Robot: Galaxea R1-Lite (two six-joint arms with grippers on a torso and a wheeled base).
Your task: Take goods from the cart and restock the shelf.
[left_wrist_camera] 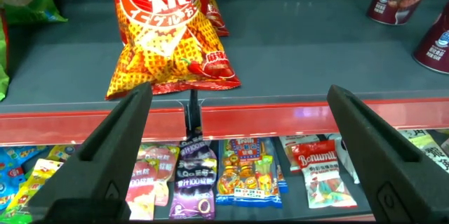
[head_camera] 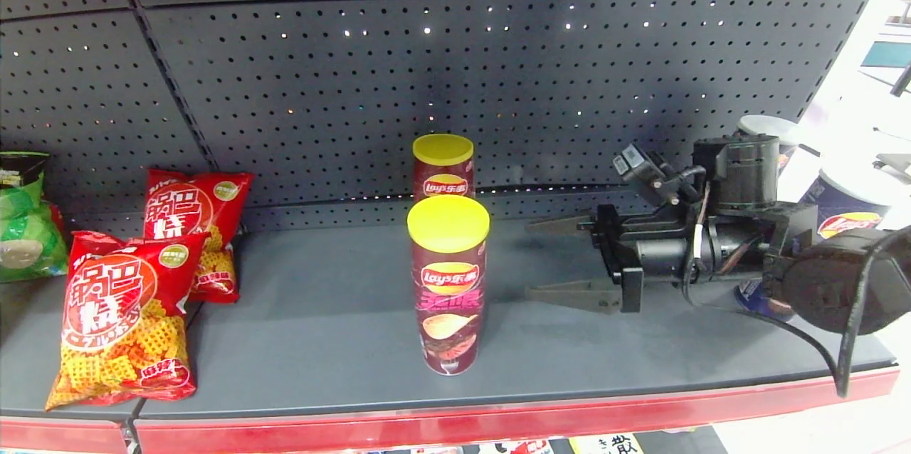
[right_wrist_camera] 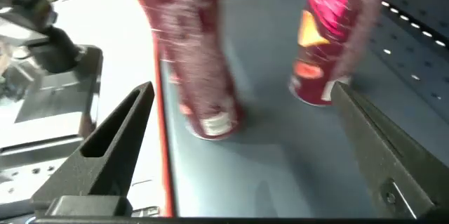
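Observation:
Two maroon chip cans with yellow lids stand on the grey shelf (head_camera: 320, 326). The front can (head_camera: 448, 287) is near the middle, and the rear can (head_camera: 443, 166) stands behind it by the pegboard. My right gripper (head_camera: 566, 258) hangs open over the shelf to the right of the front can, its fingers pointing at it with a gap between. In the right wrist view both the front can (right_wrist_camera: 196, 62) and the rear can (right_wrist_camera: 333, 38) stand ahead of the open right gripper (right_wrist_camera: 245, 161). My left gripper (left_wrist_camera: 242, 154) is open in front of the shelf's red edge (left_wrist_camera: 280, 115), holding nothing.
Red snack bags (head_camera: 124, 315) and a green bag (head_camera: 25, 226) sit on the shelf's left part. Blue chip cans (head_camera: 843, 205) stand at the far right behind my right arm. Candy packs (left_wrist_camera: 245, 171) hang on the level below the red edge.

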